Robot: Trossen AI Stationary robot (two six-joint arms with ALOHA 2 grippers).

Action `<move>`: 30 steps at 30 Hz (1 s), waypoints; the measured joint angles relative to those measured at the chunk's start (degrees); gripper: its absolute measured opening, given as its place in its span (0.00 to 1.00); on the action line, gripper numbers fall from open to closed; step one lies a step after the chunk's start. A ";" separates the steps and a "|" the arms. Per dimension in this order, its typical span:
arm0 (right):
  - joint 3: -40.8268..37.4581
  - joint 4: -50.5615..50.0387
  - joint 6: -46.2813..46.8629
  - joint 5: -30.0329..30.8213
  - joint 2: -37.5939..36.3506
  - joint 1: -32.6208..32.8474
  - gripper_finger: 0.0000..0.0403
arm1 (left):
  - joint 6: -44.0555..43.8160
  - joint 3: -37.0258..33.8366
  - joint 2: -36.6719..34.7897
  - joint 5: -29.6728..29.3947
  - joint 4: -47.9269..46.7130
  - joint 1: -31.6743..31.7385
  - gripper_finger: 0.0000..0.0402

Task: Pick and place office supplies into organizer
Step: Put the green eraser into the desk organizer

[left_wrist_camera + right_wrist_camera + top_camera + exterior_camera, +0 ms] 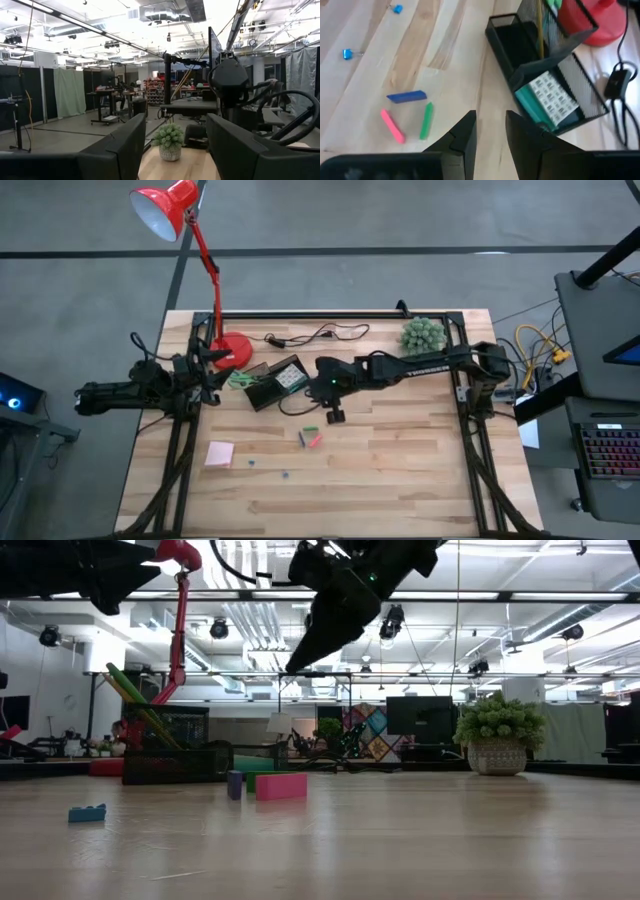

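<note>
My right pincer (490, 131) hangs at mid-frame, fingers slightly apart and empty, above bare worktop (400, 470) beside the organizer (276, 383). Pink (392, 126), green (425, 120) and blue (406, 96) pieces lie just below it. My left pincer (175, 145) waits at left, fingers apart.

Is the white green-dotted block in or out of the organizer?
In: the block lies inside the organizer's mesh walls.

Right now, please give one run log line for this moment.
right gripper: empty, jaws apart, above table between organizer and markers | left gripper: open, waiting at left edge | pad: on table
</note>
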 joint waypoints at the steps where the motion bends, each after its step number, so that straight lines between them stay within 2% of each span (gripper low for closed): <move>1: -0.32 -0.01 0.68 0.01 0.00 0.16 0.23 | -0.02 -0.02 0.00 0.02 -0.11 0.00 0.49; 7: -3.77 1.23 2.49 1.60 -0.98 1.19 0.23 | -0.02 -0.02 0.09 0.00 -0.08 0.00 0.49; 12: -13.21 12.60 1.35 1.44 -7.18 0.86 0.23 | -0.07 -0.02 0.22 0.00 -0.04 0.00 0.49; 15: -21.39 20.62 2.79 1.92 -14.42 -0.64 0.23 | -0.17 -0.02 0.33 0.01 -0.01 0.02 0.49; 19: -34.05 26.61 5.21 10.71 -26.39 -1.08 0.23 | -0.20 -0.04 0.55 0.00 -0.09 0.00 0.49; 21: -40.81 30.83 5.37 13.15 -32.64 -0.50 0.23 | -0.20 -0.07 0.63 0.02 -0.30 0.00 0.49; 26: -58.25 46.04 7.96 13.22 -47.14 0.37 0.23 | -0.20 -0.07 0.84 0.02 -0.24 0.02 0.49; 30: -67.21 46.65 11.92 14.34 -58.09 0.26 0.23 | -0.17 -0.07 1.21 0.01 -0.13 0.02 0.49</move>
